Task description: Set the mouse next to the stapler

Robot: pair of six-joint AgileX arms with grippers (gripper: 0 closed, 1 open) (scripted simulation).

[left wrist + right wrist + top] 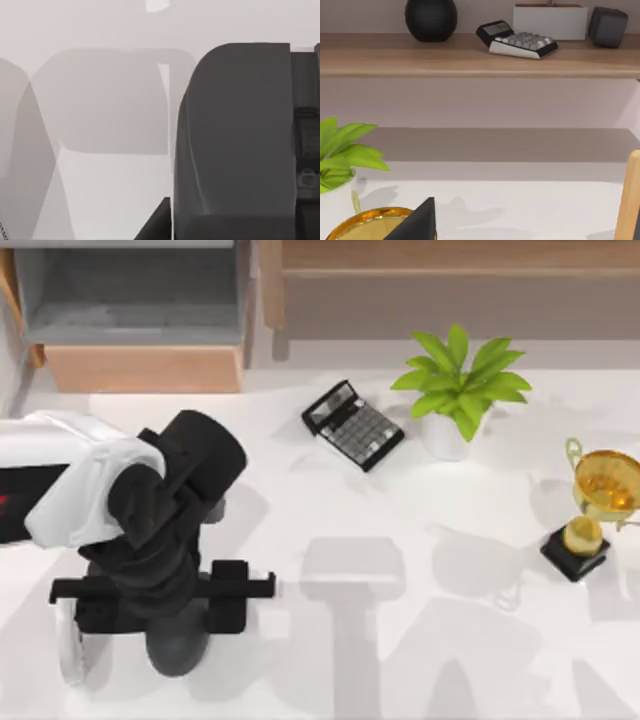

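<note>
Mouse (178,652), dark grey, sits directly beneath the left claw (165,612), with the white stapler (66,652) just beside the claw toward the table's left edge; judged as the placing step, near done. Cannot tell whether the claw grips the mouse or has let go. Next move calls for a clean release and a straight lift; right arm idles near the trophy (598,502).

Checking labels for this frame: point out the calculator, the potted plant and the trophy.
calculator (354,425): top view, middle of its key area.
potted plant (461,377): top view, centre of the green leaves.
trophy (605,483): top view, inside of the gold cup.
</note>
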